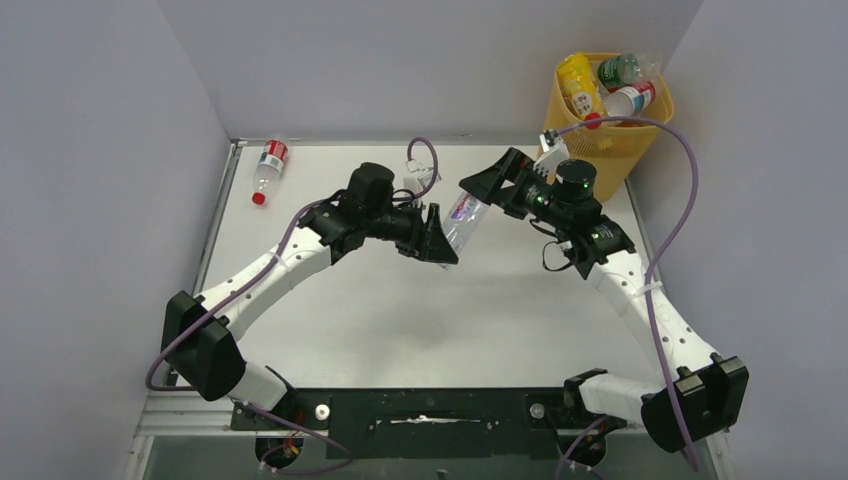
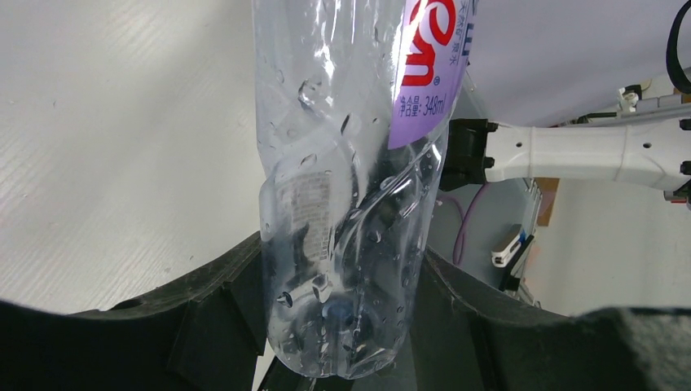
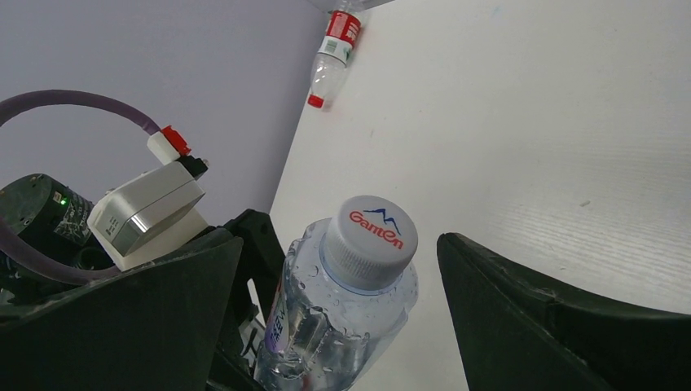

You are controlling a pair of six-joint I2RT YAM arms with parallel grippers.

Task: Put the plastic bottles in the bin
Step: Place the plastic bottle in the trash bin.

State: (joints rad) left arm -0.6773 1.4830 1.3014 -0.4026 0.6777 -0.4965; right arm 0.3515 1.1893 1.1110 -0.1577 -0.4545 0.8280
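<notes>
A clear plastic bottle (image 1: 463, 218) with a purple label and white cap hangs above the middle of the table. My left gripper (image 1: 440, 238) is shut on its base (image 2: 342, 326), both fingers pressing the sides. My right gripper (image 1: 480, 185) stands open around the cap end (image 3: 371, 240), with a gap on each side. A second bottle (image 1: 268, 168) with a red label and red cap lies at the table's far left corner (image 3: 332, 55). The yellow-orange bin (image 1: 620, 140) stands at the far right and holds a yellow bottle (image 1: 580, 85), a green-labelled one (image 1: 620, 70) and a red-labelled one (image 1: 632, 98).
Grey walls close in the white table (image 1: 400, 310) on three sides. The two arms meet over the table's centre, with purple cables looping above them. The right arm's white link (image 2: 570, 155) shows in the left wrist view.
</notes>
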